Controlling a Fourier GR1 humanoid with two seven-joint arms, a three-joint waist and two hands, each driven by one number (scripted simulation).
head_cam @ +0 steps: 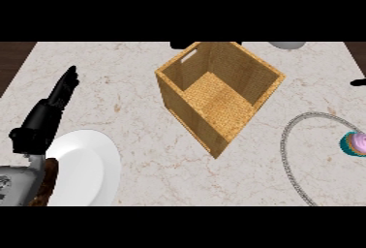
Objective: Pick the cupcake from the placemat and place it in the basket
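Left hand (39, 121) is open, fingers straight, resting at the left, just above a white plate (89, 169). I see the cupcake (355, 144) sitting on the round placemat (286, 145) at the right edge, apart from the basket (214, 121) in the middle.

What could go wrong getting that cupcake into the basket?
The cupcake sits on the placemat at the view's right edge, partly cut off, so a grasp could be misjudged. The wicker basket has tall walls; a low carry might hit its rim. The left hand, open, lies across the basket from it.
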